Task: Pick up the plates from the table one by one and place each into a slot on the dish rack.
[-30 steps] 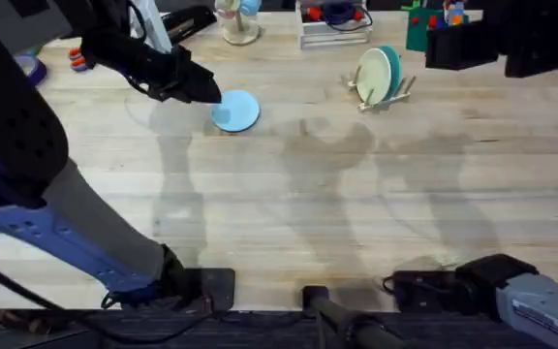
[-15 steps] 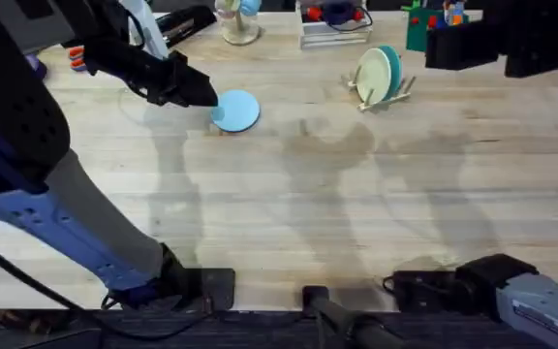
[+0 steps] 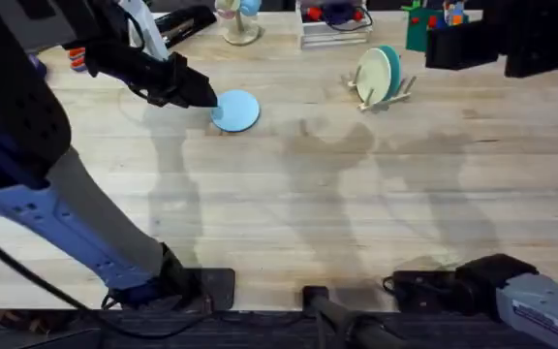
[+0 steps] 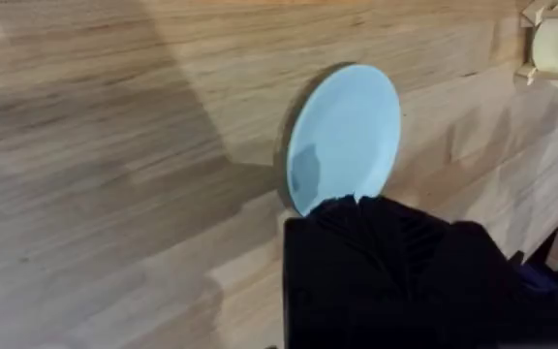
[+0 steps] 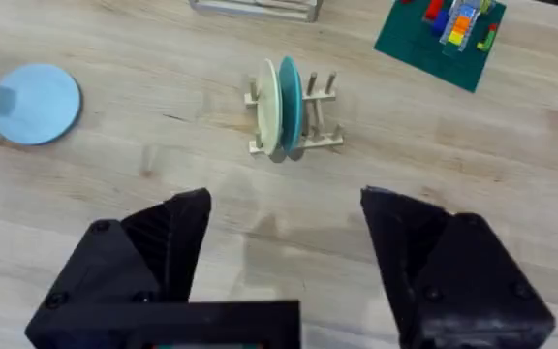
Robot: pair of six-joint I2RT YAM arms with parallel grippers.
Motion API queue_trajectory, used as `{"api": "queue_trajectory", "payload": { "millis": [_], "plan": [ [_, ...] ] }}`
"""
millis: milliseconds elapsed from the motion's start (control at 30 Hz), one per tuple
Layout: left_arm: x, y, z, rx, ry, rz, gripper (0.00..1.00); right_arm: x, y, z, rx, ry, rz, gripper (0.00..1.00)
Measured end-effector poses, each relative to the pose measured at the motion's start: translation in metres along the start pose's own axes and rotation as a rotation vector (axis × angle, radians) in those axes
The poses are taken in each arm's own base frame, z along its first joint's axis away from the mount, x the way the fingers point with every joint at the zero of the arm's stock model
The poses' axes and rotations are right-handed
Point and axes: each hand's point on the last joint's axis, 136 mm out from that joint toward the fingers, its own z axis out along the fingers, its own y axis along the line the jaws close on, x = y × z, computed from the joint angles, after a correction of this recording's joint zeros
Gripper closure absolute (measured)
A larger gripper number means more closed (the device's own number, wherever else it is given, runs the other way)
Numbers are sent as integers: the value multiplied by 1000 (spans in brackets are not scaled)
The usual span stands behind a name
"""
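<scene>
Pale plank table (image 3: 337, 194) carries a sky-blue plate (image 3: 237, 110) at left fingers, grip unclear; right fingers (image 5: 284, 247) spread.

plate (image 3: 236, 110) sky-blue | racked plates (image 5: 281, 108) cream, teal | table (image 3: 308, 194) pale wood | claw (image 3: 204, 96) seemingly black

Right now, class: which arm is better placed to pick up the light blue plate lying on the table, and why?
Left. The left gripper is at the rim of the blue plate on the table. The right gripper hangs open, apart from it, nearer the dish rack, where the cream plate already stands.
</scene>
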Motion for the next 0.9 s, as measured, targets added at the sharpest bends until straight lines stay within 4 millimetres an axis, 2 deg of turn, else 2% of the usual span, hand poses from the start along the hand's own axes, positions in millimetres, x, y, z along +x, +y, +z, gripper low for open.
{"api": "queue_trajectory", "payload": {
  "millis": [167,233,600,900],
  "plan": [
    [1,20,23,7,32,-32,959,0,0,0,0,0,0,69],
    [2,21,29,39,40,-56,959,0,0,0,0,0,0,69],
    [1,20,30,65,36,-75,959,0,1,2,-2,7,14,67],
    [1,20,31,61,36,-81,959,4,23,30,-42,75,-27,39]
  ]
}}
